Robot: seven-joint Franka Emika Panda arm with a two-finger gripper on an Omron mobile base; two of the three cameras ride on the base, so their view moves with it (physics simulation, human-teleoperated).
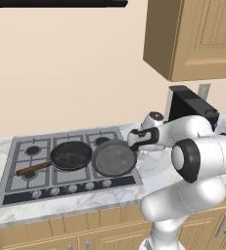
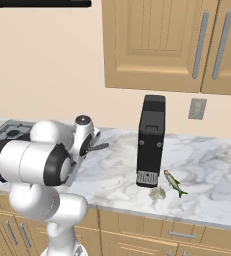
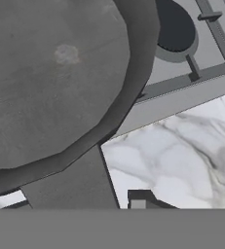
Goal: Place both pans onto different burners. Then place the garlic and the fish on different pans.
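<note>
The dark grey pan (image 1: 114, 158) (image 3: 50, 73) rests on the right side of the cooktop (image 1: 16, 146), over the front right burner. Its short handle (image 3: 70, 187) runs between the fingers of my gripper (image 1: 134, 140) (image 3: 75, 202), which is open around it, just off the cooktop's right edge. One dark fingertip (image 3: 138, 199) shows beside the handle. On the middle burner sits the black pan (image 1: 71, 155), its wooden handle (image 1: 32, 169) pointing left. Far to the right, on the counter, the garlic (image 2: 157, 193) and the fish (image 2: 174, 183) lie in front of a black appliance.
A tall black coffee machine (image 2: 151, 140) stands on the marble counter (image 2: 112, 175) right of the cooktop. Wall cabinets (image 2: 162, 45) hang above it. A free back right burner (image 3: 175, 24) lies behind the grey pan. Knobs (image 1: 70, 188) line the cooktop's front.
</note>
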